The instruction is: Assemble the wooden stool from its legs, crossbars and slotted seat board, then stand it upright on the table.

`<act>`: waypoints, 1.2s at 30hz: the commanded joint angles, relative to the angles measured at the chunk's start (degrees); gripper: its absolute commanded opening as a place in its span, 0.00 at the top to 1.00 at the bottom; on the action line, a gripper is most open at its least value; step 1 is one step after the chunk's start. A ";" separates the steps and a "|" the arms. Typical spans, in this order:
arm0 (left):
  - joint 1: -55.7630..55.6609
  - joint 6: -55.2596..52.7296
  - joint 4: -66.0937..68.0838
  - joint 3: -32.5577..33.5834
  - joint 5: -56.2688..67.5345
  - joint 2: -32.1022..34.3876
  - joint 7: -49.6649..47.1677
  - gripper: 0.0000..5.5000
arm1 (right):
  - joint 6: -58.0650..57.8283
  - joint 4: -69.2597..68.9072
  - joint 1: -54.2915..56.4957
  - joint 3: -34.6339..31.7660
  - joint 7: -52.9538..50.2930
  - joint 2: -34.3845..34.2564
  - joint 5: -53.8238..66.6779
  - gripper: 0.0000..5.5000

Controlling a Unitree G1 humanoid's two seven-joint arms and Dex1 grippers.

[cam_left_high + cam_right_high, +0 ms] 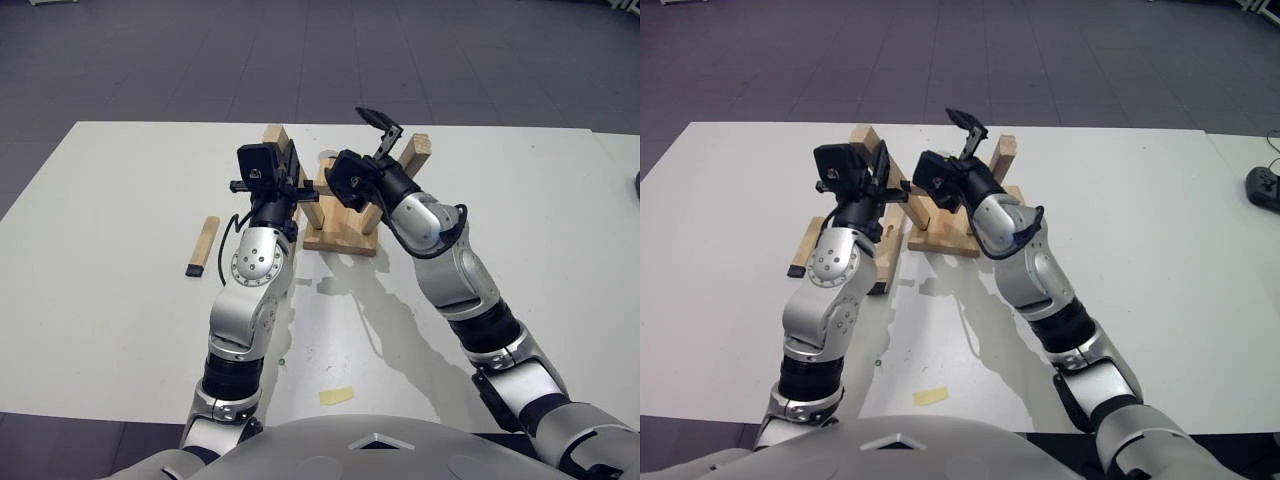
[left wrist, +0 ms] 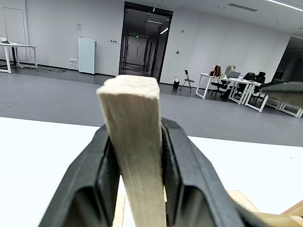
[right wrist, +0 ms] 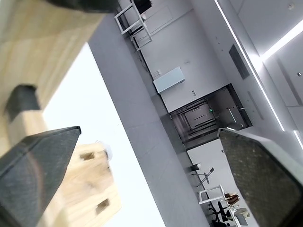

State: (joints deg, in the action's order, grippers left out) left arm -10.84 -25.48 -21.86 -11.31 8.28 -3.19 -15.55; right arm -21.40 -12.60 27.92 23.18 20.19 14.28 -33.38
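Far left on the white surface (image 1: 120, 330): one loose leg (image 1: 205, 243) lies flat, with a black cap at its near end, well apart from the rest of the work. A second wooden piece (image 1: 886, 262) lies flat just beside the left forearm and is partly hidden by it.

Left of centre: the left gripper (image 2: 136, 142) is clamped on a held leg (image 2: 130, 94), one finger pressed to each side face. This leg stands roughly upright, and its square cut end rises above the fingertips. It sits at the left corner of the assembly.

Centre, toward the far side of the surface: the seat board (image 1: 345, 238) lies flat, with wooden members rising from it, so the stool is upside down. The members between the two arms are partly hidden, and their joints cannot be made out.

Right of centre: the right gripper (image 3: 149, 132) hangs above the board with its fingers spread wide and nothing between them. Wood lies close by one finger, but contact cannot be confirmed. The right-hand leg (image 1: 416, 155) stands tilted just beyond this gripper.

Near edge, centre: a scrap of yellow tape (image 1: 335, 395) lies on the surface. Far right edge: a black object (image 1: 1262, 188).
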 commanded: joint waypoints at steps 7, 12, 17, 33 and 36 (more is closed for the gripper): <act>4.66 -5.27 6.24 0.77 -1.55 -1.82 -0.77 0.65 | 3.31 -7.21 7.08 -12.92 -5.43 -8.22 13.95 0.02; 4.70 -4.92 6.57 1.42 -2.21 -1.80 -0.69 0.48 | 0.28 -6.50 9.45 -16.62 -5.95 -9.14 18.01 0.02; 4.51 -0.40 5.33 1.18 -1.74 -0.89 1.99 0.33 | -0.50 -5.49 8.94 -16.70 -6.33 -8.24 18.46 0.02; -0.43 -0.88 -18.85 7.22 0.09 3.41 10.13 0.02 | -4.45 -5.35 13.97 -26.04 -9.06 -7.08 25.98 0.02; -4.86 -4.32 -19.28 16.74 4.42 3.10 7.37 0.02 | -8.61 -4.46 14.52 -27.61 -9.14 -7.61 28.84 0.02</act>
State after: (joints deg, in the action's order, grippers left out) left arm -12.70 -26.70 -40.78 -1.30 10.05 0.33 -6.09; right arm -26.31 -17.40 41.88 -3.65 11.02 7.02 -6.68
